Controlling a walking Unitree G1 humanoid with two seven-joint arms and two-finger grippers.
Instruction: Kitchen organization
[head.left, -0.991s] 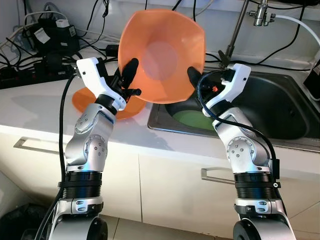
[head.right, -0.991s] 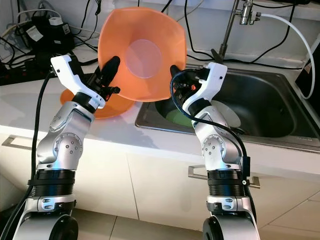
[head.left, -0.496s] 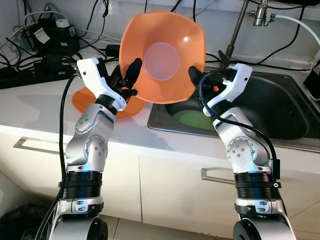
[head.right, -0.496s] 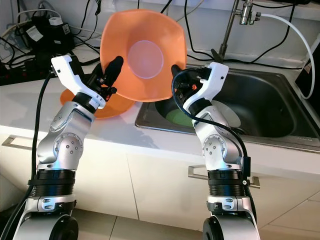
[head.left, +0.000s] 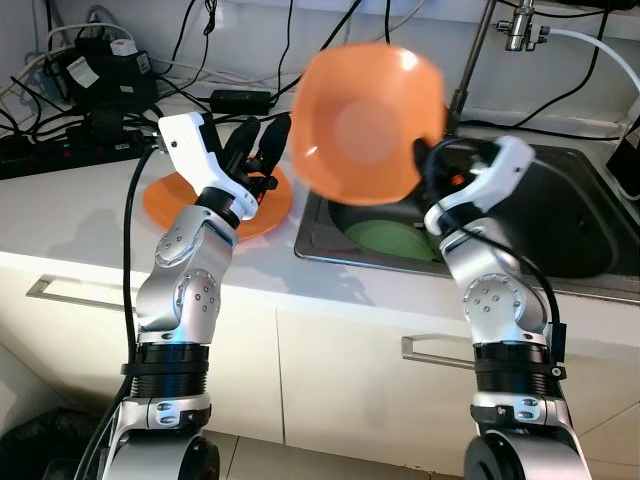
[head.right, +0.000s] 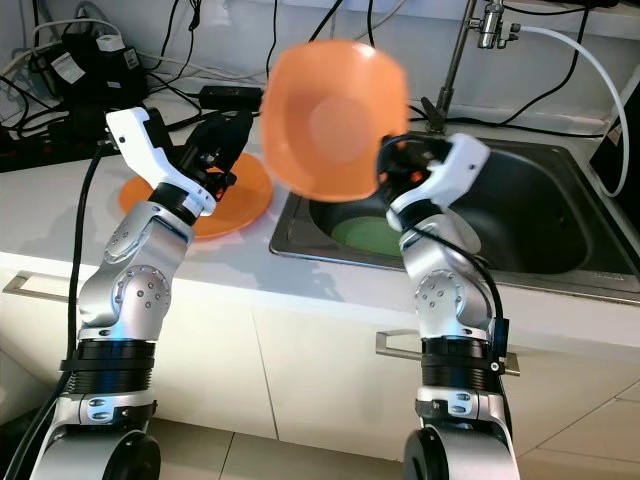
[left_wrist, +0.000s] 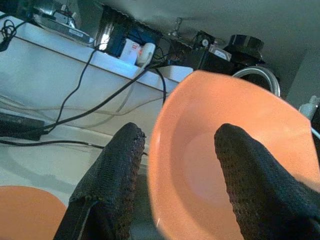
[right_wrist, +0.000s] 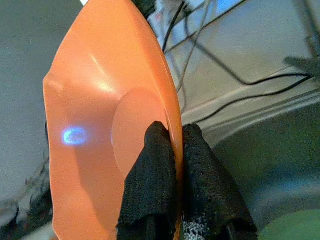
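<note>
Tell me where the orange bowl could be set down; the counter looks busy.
Bare counter lies along the front edge, between the orange plate and the cabinet front, and left of the plate. The back of the counter is crowded with cables and a power strip. The sink already holds a green dish. The right gripper pinches the orange bowl above the sink.

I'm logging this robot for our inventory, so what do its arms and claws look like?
Both arms are silver metal with round joints, black ribbed bands near the base and white shells at the wrists. Loose black cables loop along each. The left claw and right claw each have two long black, textured fingers.
</note>
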